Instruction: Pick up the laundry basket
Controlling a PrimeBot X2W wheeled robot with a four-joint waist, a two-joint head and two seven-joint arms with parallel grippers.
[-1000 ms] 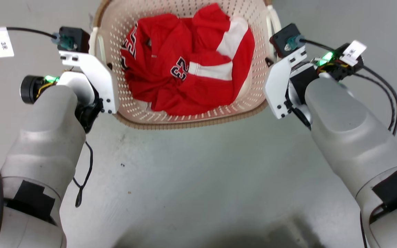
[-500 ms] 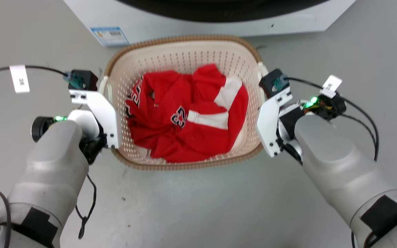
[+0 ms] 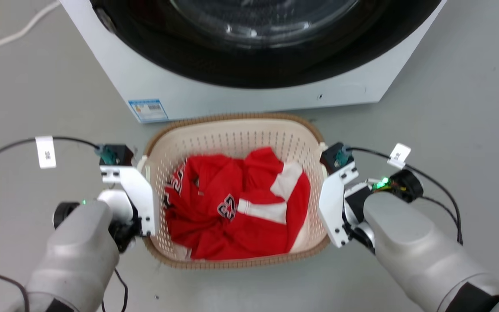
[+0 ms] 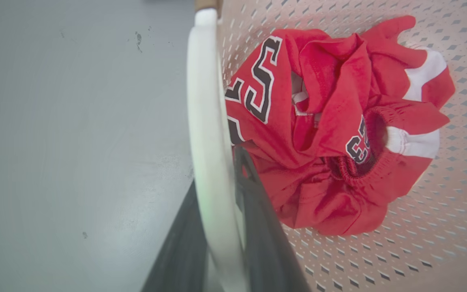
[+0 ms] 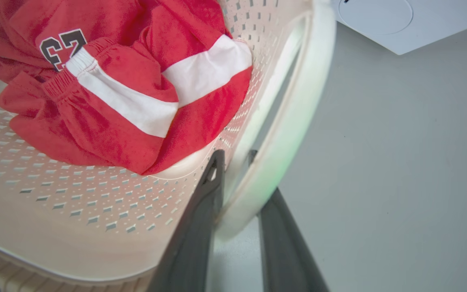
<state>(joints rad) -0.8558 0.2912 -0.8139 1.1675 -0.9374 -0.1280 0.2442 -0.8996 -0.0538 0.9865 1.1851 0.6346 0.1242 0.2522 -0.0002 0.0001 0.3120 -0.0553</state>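
With the left hand [image 4: 217, 174] clamped on the left handle [image 4: 207, 121] and the right hand [image 5: 234, 162] on the right handle [image 5: 298, 101], the basket [image 3: 232, 125] by the washer [image 3: 249, 93] looks grasped; as for the lift, I cannot tell whether it is off the floor.

The head camera is looking further ahead now, so the whole picture is sliding down. The washer [image 3: 115, 65] is coming into the top of the head view, with its big dark round door [image 3: 267, 34] and a small blue sticker [image 3: 147, 110]. A white cord [image 3: 11, 32] is showing on the floor [image 3: 470, 108] at the top left. All of the laundry basket [image 3: 232, 136] is fitting in that view now. The basket, the left gripper [image 4: 217, 170] and the right gripper [image 5: 234, 156] are looking smaller and sitting lower there
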